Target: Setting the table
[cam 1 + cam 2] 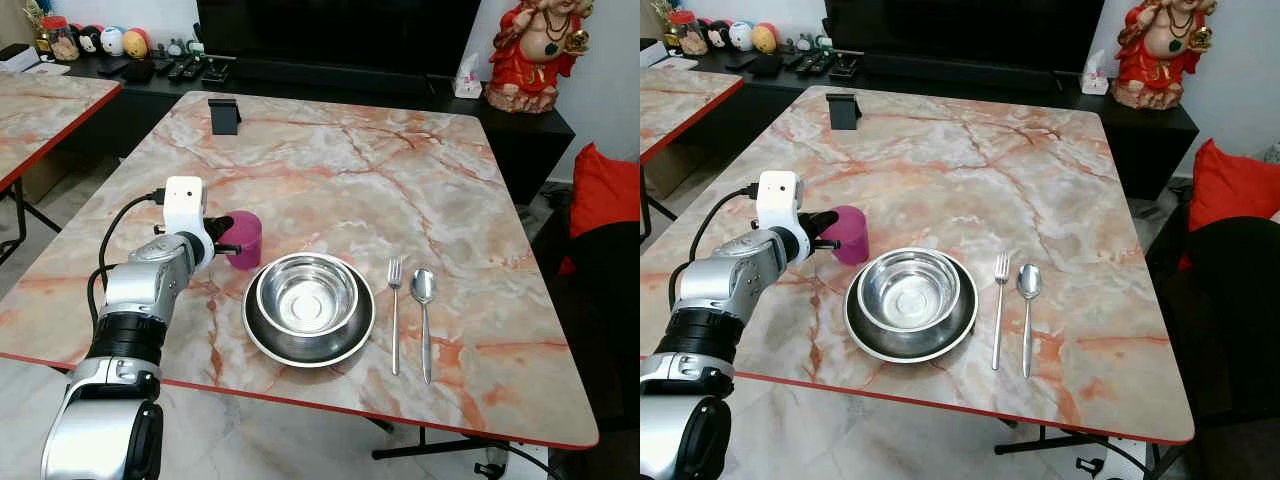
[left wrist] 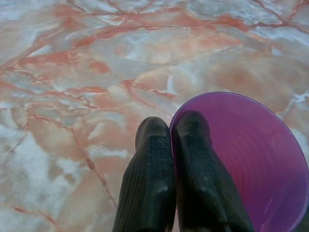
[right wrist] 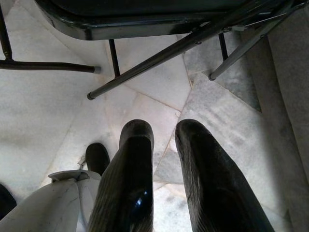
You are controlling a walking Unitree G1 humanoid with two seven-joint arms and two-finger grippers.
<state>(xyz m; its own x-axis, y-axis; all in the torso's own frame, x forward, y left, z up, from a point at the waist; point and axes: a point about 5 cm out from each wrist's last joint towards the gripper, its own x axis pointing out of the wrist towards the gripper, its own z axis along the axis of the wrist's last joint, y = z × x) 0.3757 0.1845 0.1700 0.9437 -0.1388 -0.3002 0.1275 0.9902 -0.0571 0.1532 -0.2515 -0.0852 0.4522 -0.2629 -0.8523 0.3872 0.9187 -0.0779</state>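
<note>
A purple plastic cup (image 1: 246, 240) stands upright on the marble table (image 1: 350, 170), just left of a dark plate (image 1: 257, 338) with a steel bowl (image 1: 307, 293) in it. My left gripper (image 1: 222, 235) is shut on the cup's rim. In the left wrist view one finger (image 2: 195, 159) is inside the cup (image 2: 251, 159) and the other outside. A fork (image 1: 395, 310) and a spoon (image 1: 425, 300) lie side by side right of the plate. My right gripper (image 3: 164, 130) hangs open over the floor.
A black stand (image 1: 224, 115) sits near the table's far left corner. Behind the table is a dark TV cabinet with a red statue (image 1: 535, 50). A second marble table (image 1: 40, 110) is at the left, a red cushion (image 1: 605, 190) at the right. Chair legs (image 3: 159, 58) cross the floor below.
</note>
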